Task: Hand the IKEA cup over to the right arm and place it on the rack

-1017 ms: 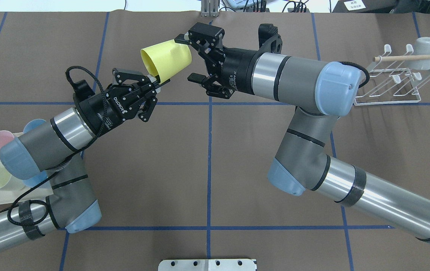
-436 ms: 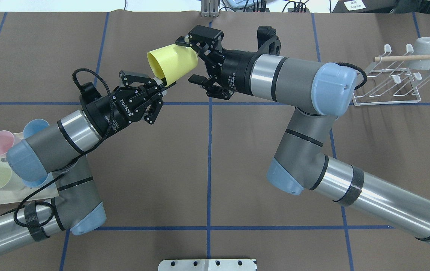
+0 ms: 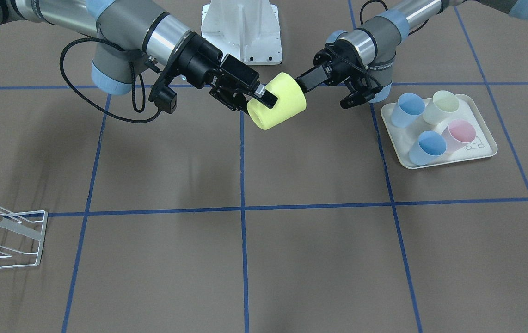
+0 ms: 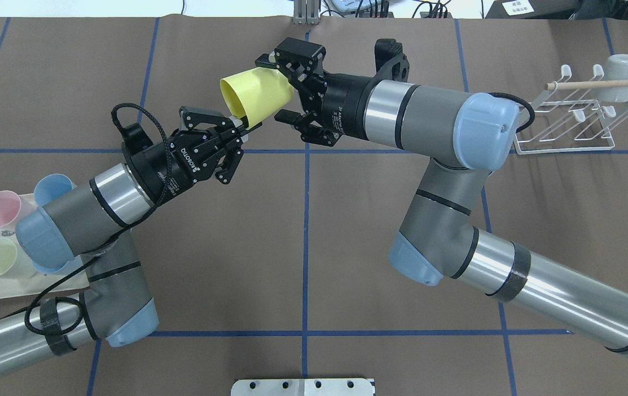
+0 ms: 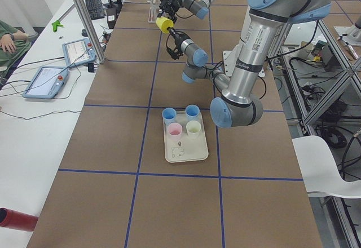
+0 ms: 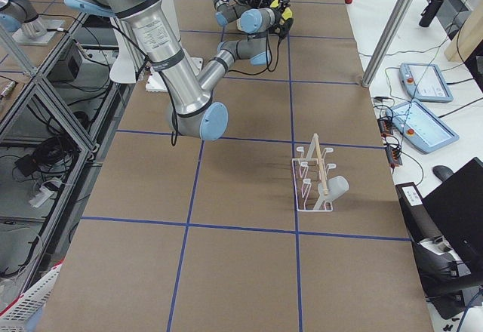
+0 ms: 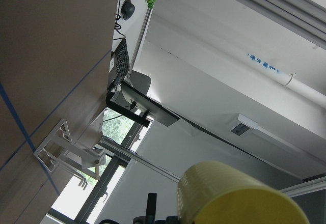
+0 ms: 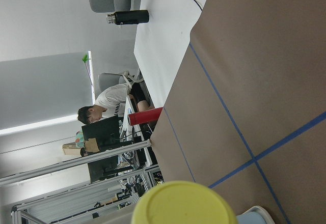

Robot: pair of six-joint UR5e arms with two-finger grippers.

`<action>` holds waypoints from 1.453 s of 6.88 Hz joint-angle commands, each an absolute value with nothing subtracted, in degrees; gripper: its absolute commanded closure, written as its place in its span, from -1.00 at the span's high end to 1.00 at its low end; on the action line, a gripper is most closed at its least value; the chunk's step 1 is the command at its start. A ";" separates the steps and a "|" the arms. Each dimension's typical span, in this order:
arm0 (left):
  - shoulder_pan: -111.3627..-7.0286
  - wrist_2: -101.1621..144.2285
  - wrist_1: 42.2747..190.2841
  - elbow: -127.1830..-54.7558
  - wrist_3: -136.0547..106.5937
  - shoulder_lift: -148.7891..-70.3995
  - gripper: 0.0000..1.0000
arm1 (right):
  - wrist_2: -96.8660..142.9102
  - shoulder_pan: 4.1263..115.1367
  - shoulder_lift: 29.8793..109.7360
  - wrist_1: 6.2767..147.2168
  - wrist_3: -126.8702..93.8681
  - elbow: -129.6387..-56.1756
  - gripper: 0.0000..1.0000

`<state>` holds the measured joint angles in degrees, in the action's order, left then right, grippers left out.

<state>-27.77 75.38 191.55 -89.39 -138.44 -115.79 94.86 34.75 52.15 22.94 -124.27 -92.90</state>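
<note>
A yellow IKEA cup (image 4: 256, 93) hangs on its side above the table's middle, its mouth toward the left arm. My left gripper (image 4: 241, 124) is shut on the cup's rim, one finger inside the mouth. The right arm (image 4: 429, 121) reaches in from the other side. Its right gripper (image 4: 278, 87) is open, and its fingers (image 4: 286, 116) straddle the cup's closed base. The front-facing view shows the cup (image 3: 280, 104) between both grippers. The white wire rack (image 4: 567, 118) stands at the far right with a wooden dowel.
A grey-white cup (image 4: 622, 74) sits on the rack's far end. A cream tray (image 3: 486, 152) on the left arm's side holds several pastel cups. Blue tape lines grid the brown table. A person sits at a desk beyond the table in the right wrist view.
My left arm has carried the cup to the right, so its base has slid in between the right gripper's fingers. The right gripper's fingers have stayed spread.
</note>
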 commanded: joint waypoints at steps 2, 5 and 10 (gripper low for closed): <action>-27.60 75.15 191.43 -89.30 -138.43 -116.10 -1.00 | 94.66 34.45 52.12 22.94 -124.28 -92.90 0.99; -27.60 75.15 191.07 -88.86 -138.34 -116.81 -1.00 | 94.31 34.45 52.21 22.94 -124.19 -92.90 0.98; -27.68 75.15 191.25 -88.51 -138.08 -116.37 1.00 | 93.17 34.54 52.38 19.25 -124.10 -91.32 -1.00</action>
<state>-27.59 75.28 191.16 -88.48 -138.23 -116.67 93.32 34.57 52.32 20.08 -124.20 -91.73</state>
